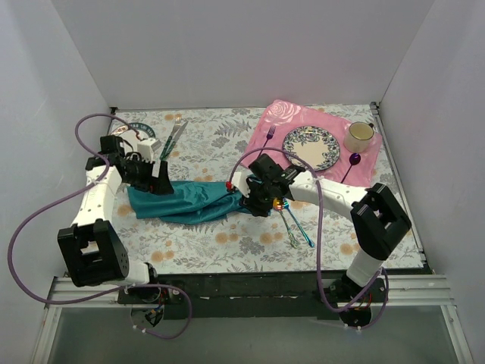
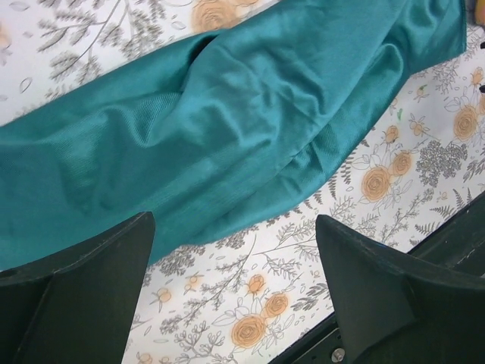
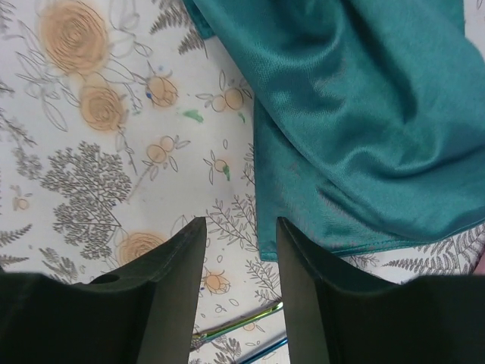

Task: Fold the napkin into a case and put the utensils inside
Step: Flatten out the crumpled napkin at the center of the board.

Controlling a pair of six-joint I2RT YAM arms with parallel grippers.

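Napkin: the teal napkin lies bunched in a long, loose band on the floral table between my two arms, and is not yet a case.
Left gripper: my left gripper hovers at one edge of the band with its jaws spread wide and holding nothing. I judge it is poised to pinch that edge.
Right gripper: my right gripper sits at the napkin's other end, fingers narrowly parted and empty, with the hem just beside one finger.
Utensils: the two iridescent utensils lie on the table just beside the right gripper, clear of the folding.
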